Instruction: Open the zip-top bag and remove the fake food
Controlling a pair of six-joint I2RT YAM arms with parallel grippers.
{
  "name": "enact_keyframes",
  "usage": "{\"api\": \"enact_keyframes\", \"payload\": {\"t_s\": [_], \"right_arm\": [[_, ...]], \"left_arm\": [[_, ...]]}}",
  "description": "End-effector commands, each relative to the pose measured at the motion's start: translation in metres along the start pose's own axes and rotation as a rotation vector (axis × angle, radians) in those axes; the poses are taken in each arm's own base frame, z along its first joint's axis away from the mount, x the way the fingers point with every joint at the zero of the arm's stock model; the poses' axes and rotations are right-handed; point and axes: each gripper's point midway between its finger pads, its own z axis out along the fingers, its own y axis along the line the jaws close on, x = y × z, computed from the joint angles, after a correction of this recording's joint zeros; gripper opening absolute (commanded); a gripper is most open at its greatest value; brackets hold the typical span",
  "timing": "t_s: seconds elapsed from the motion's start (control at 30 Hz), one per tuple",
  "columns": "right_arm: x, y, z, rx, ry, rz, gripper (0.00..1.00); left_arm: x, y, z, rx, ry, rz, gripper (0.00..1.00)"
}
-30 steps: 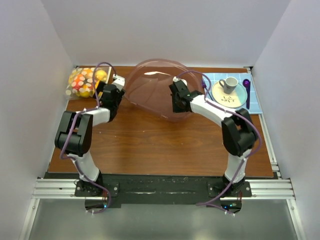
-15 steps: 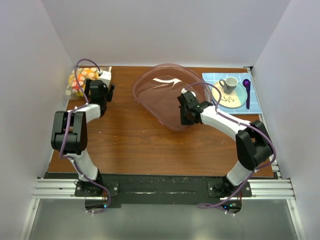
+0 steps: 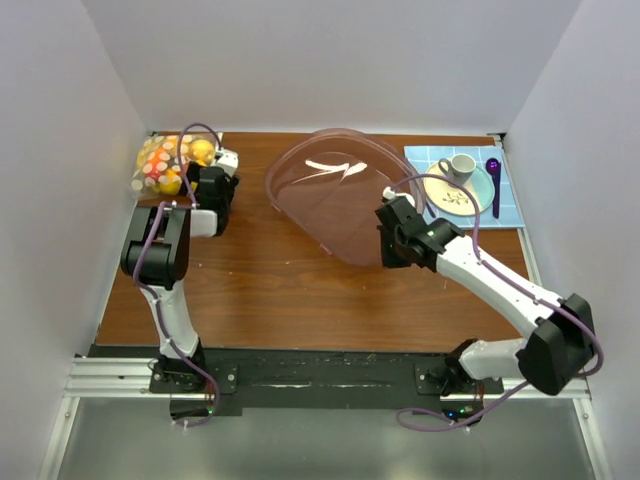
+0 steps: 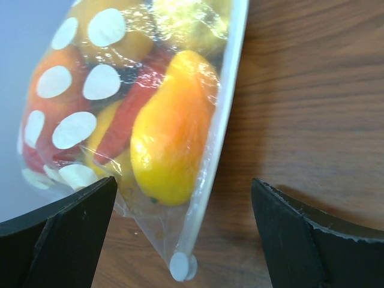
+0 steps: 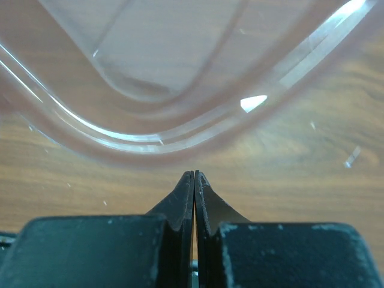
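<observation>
A brown wooden table (image 3: 300, 290) stood boxed in by plain white walls (image 3: 330, 60) at the back and on both sides. At its far right corner lay a blue checked mat (image 3: 510, 205) with a plate (image 3: 445, 198), a cup (image 3: 460, 166) and a purple spoon (image 3: 493, 178), well apart from the left tool.

The left tool (image 4: 183, 191) stood with its fingers spread wide and held nothing. The bag (image 4: 120, 108), clear plastic with white dots, lay on the table just ahead of it, its sealed edge running between the two fingers. The fake food (image 4: 171, 138) was inside the bag: a yellow-orange piece nearest the tool, red and yellow shapes behind it.

The right tool (image 5: 194, 177) had its fingers pressed together on nothing. A big pink-tinted clear bowl (image 5: 180, 120) sat directly in front of its tips.

The dots and creases blurred most of the pieces in the bag, and the wrist view cut off the bag's far end. Whether the right tool's tips touched the bowl's rim could not be made out. From above, each wrist hid its own fingers.
</observation>
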Motion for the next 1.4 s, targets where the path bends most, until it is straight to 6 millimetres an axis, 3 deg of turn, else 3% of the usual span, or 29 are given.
{"api": "enact_keyframes", "payload": {"t_s": [0.0,0.03,0.17,0.27,0.37,0.4,0.6,0.63,0.7,0.73,0.83,0.97,1.17,1.27,1.3,1.37], "right_arm": [[0.017,-0.018,-0.013,0.057,0.025,0.027,0.00],[0.016,-0.018,-0.015,0.053,0.021,0.029,0.00],[0.003,-0.012,-0.020,0.028,-0.014,0.039,0.00],[-0.013,0.003,-0.020,-0.015,-0.033,0.047,0.00],[-0.039,0.019,-0.021,-0.052,-0.071,0.047,0.00],[-0.057,0.027,-0.021,-0.058,-0.104,0.050,0.00],[-0.133,0.066,-0.022,-0.131,-0.243,0.039,0.07],[-0.133,0.070,-0.006,-0.115,-0.222,0.028,0.07],[-0.142,0.079,0.007,-0.119,-0.226,0.025,0.07],[-0.138,0.081,0.026,-0.101,-0.194,0.012,0.07],[-0.137,0.090,0.048,-0.098,-0.167,0.008,0.04],[-0.127,0.092,0.083,-0.066,-0.126,0.012,0.04],[-0.118,0.098,0.114,-0.067,-0.097,0.011,0.03],[-0.105,0.103,0.123,-0.092,-0.061,0.018,0.00],[-0.101,0.108,0.122,-0.122,-0.051,0.024,0.00],[-0.078,0.108,0.126,-0.138,-0.008,0.018,0.00]], "left_arm": [[-0.032,0.029,0.003,-0.218,-0.099,-0.001,0.99],[-0.030,0.036,-0.001,-0.273,-0.088,0.036,0.98],[-0.037,0.035,-0.007,-0.357,-0.139,0.089,0.92],[-0.040,0.031,-0.008,-0.396,-0.151,0.151,0.77],[-0.037,0.026,-0.003,-0.413,-0.124,0.204,0.66],[-0.034,0.025,-0.001,-0.414,-0.116,0.215,0.65],[-0.029,0.027,0.001,-0.448,-0.087,0.222,0.67],[-0.030,0.028,0.001,-0.460,-0.092,0.214,0.71],[-0.032,0.030,0.002,-0.474,-0.085,0.215,0.75],[-0.027,0.028,0.004,-0.474,-0.070,0.228,0.78],[-0.023,0.025,0.009,-0.482,-0.052,0.258,0.81],[-0.010,0.015,0.018,-0.446,-0.015,0.303,0.79],[0.003,0.012,0.026,-0.426,0.025,0.327,0.70],[0.005,0.012,0.029,-0.416,0.037,0.322,0.39],[0.004,0.014,0.028,-0.410,0.044,0.322,0.16],[0.002,0.018,0.027,-0.412,0.045,0.300,0.00]]}}
